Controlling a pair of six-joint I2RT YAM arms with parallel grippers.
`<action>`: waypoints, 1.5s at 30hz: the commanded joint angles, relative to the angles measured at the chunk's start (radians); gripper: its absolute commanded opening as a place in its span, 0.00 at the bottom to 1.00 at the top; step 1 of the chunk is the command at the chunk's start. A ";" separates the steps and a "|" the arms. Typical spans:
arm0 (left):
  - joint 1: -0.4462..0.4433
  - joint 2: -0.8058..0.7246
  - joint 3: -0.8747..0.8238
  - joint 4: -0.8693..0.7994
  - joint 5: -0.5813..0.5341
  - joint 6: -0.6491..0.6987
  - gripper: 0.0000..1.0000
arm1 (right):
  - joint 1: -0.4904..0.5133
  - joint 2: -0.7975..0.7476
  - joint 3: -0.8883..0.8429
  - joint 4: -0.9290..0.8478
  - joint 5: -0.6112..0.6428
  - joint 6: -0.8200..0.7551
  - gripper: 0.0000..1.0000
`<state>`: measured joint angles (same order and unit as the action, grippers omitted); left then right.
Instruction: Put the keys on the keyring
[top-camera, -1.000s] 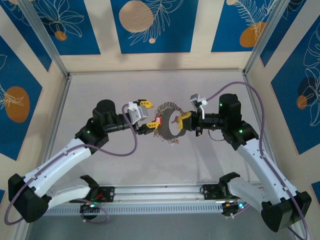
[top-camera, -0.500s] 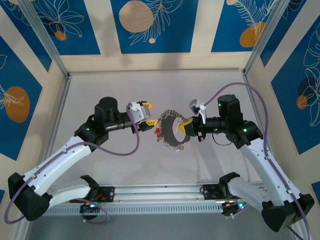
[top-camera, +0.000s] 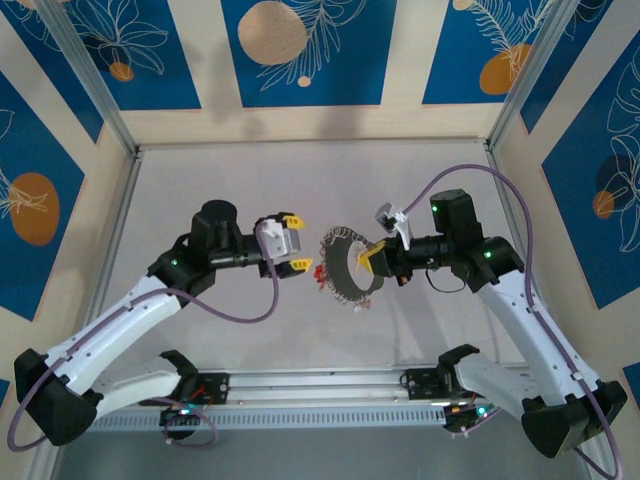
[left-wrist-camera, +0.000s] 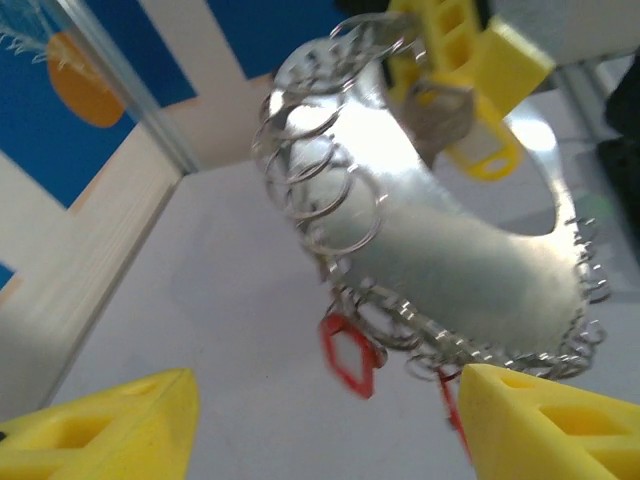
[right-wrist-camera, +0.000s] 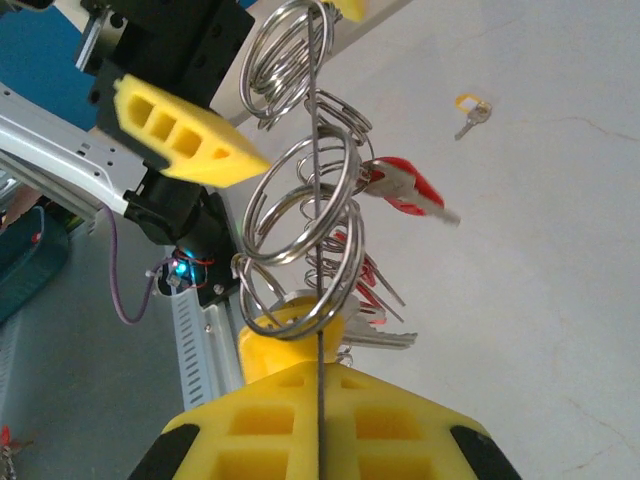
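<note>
from above i see a pale grey tabletop boxed in by light wooden walls. they carry blue panels with white leaf outlines and orange and cream discs. silver metal posts slant down the upper left and upper right corners. a ribbed aluminium rail crosses the bottom. the light is even, the shadows soft.
</note>
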<state>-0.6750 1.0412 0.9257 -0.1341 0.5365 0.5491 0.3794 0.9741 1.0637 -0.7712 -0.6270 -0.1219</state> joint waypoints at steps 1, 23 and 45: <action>0.005 -0.007 -0.016 0.107 0.140 -0.040 0.70 | 0.011 0.003 0.044 -0.032 -0.025 -0.008 0.00; 0.002 0.050 0.030 0.146 -0.027 -0.058 0.62 | 0.081 0.041 0.009 -0.022 -0.063 0.183 0.00; 0.002 -0.026 0.027 -0.157 0.061 0.417 0.54 | 0.080 0.034 0.004 -0.059 -0.107 0.194 0.00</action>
<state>-0.6754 1.0447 0.9352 -0.2527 0.5720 0.8722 0.4545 1.0210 1.0653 -0.8112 -0.6659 0.0784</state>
